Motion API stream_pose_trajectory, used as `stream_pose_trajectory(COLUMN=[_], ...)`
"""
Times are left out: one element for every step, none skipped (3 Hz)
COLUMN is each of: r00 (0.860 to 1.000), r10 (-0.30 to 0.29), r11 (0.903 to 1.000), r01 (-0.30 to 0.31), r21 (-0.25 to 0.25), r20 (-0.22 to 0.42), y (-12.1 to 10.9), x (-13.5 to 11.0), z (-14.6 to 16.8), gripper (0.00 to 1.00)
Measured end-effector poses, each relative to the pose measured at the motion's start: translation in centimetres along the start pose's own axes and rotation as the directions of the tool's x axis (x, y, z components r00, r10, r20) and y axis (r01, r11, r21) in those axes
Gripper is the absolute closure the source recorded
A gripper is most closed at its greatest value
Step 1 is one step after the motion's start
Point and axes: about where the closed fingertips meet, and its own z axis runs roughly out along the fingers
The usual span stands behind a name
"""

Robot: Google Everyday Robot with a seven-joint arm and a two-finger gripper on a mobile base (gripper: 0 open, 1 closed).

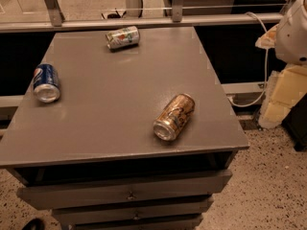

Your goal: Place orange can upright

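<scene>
Orange can (173,117) sideways near cabinet (105,128) front edge; a nudge could roll it off. Gripper in view at the right edge, open.

claw: in view — pale fingers below a white rounded robot part (293,30), cut by the right edge.
orange can (173,117): dark markings too small to read.
tabletop (110,104): front-left corner cut by the left edge.
drawers (129,193): lowest cut by the bottom edge.
dark shape (32,223): bottom-left, cut off — cannot tell what.
</scene>
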Motion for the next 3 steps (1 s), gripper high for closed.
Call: stream_pose_trajectory(r00=[1.0, 0.999, 0.99], r10=[0.006, 0.027, 0.118], r11=[1.0, 0.9996, 0.9928], r01=[-0.006, -0.027, -0.119], r21=[0.0, -0.001, 0.012], r20=[0.005, 0.02, 0.084], y=[-0.1, -0.6, -2.5], x=[-0.2, -0.9, -3.7], z=[0.0, 0.1, 2.0], gripper=[0.0, 0.0, 0.0])
